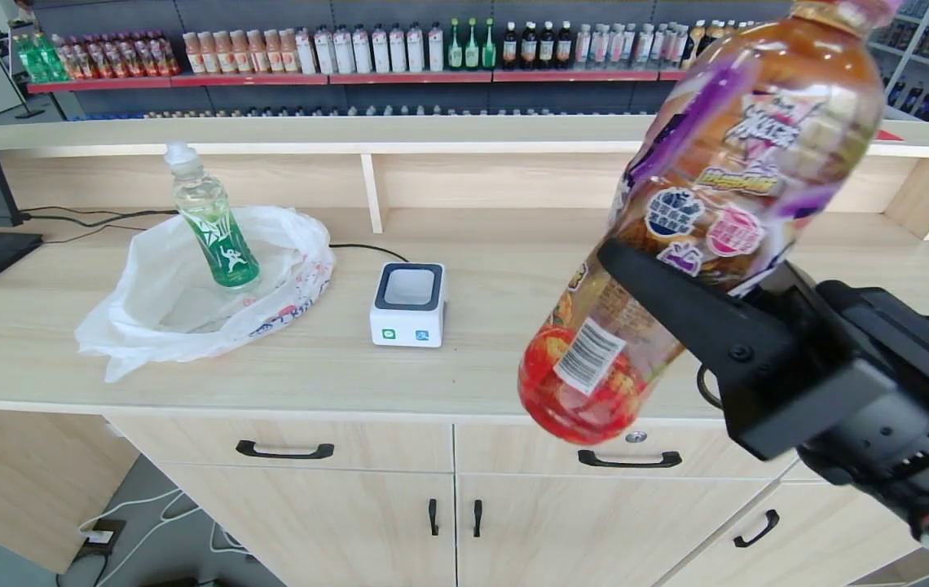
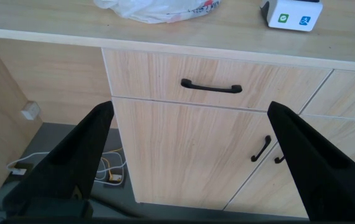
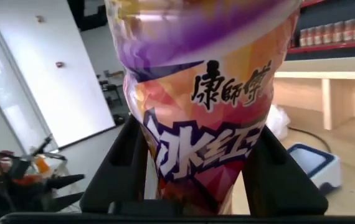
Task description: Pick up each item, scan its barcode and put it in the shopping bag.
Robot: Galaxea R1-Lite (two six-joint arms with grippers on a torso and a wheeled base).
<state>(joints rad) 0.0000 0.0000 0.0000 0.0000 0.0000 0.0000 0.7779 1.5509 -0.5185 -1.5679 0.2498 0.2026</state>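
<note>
Above the right side of the counter [image 1: 473, 375], right of the scanner [image 1: 407, 304], the tea bottle [image 1: 717, 187] was held tilted, barcode outward, presumably for scanning; it was clamped at its lower middle by the right gripper [image 1: 676, 285]; the left gripper [image 2: 190, 112] was spread wide and empty, low before the drawers [image 2: 208, 68]; the shopping bag [image 1: 187, 318] was left open, a green bottle [image 1: 212, 220] stood inside

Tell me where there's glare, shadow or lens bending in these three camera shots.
Head view: the light wooden counter has slightly bowed edges, a wide-lens bend; the white cube scanner has a pale sheen on its window. Left wrist view: thin shadow under the counter's overhang. Right wrist view: the orange tea bottle with purple label looms close; bright daylight on the white wall.
</note>
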